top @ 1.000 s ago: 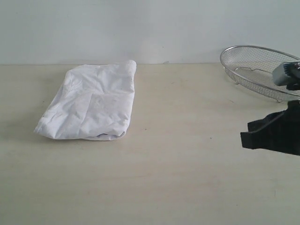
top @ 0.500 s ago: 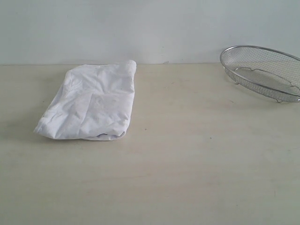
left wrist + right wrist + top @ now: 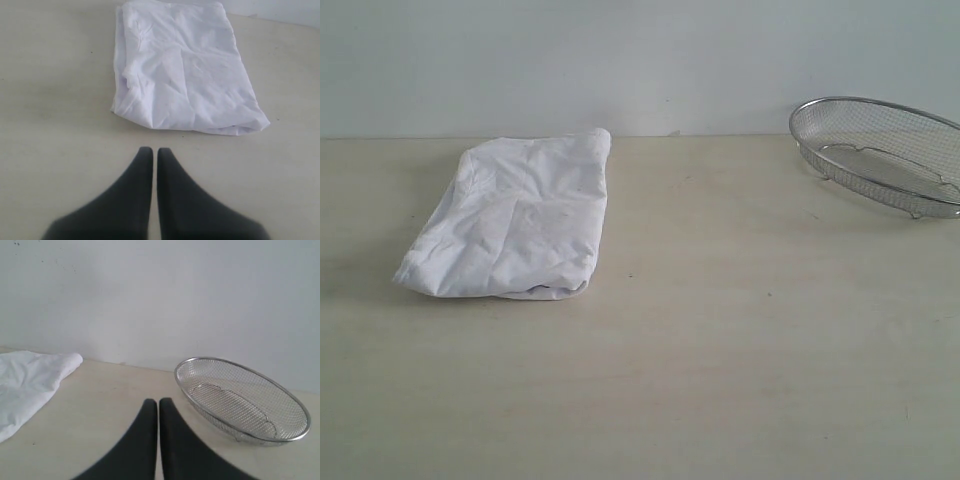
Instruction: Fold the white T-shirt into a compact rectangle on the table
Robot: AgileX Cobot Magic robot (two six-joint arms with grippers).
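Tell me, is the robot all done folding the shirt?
Looks nearly all done. Done: the white T-shirt lies folded into a compact, slightly wrinkled rectangle on the table. In hand: nothing; the left gripper and right gripper are both shut and empty, clear of the cloth. Left: maybe smoothing the wrinkles, if anything.

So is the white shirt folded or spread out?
Folded. The shirt lies on the table as a compact, wrinkled rectangle with doubled edges; no sleeves stick out.
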